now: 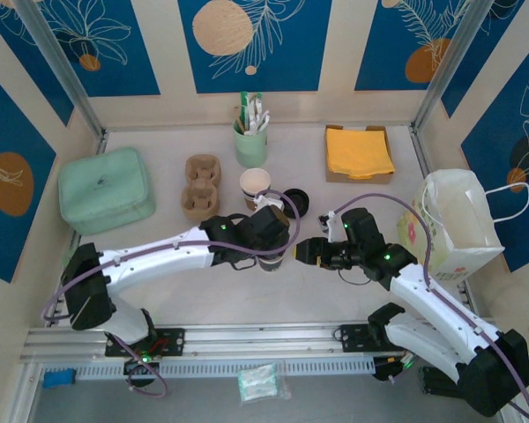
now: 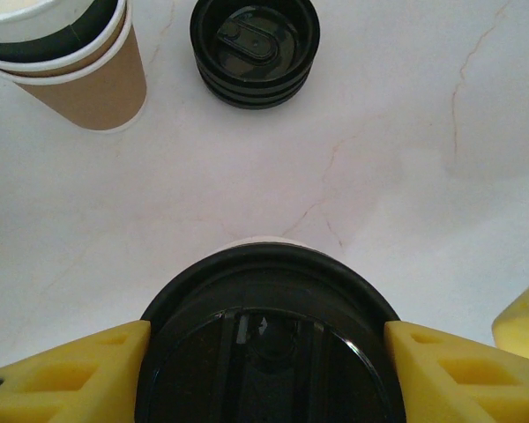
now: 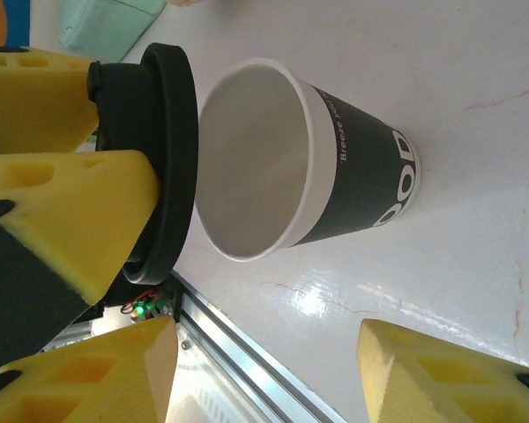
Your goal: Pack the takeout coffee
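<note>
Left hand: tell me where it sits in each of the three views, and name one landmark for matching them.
Top external: the left hand is at the picture's centre, at the end of the white arm.
Left wrist: its yellow fingers sit in the bottom corners, either side of the black lid.
Right wrist: the left hand is at the upper left, clamped on the black lid.
Landmark: the black lid it grips.

the coffee cup (image 3: 361, 176) is dark with white letters and a white rim. its lid (image 2: 264, 352) is black. the fingers (image 2: 62, 379) are yellow. the napkins (image 1: 360, 152) are yellow, the soft bag (image 1: 106, 189) pale green, the walls (image 1: 115, 44) blue with orange spots.
</note>
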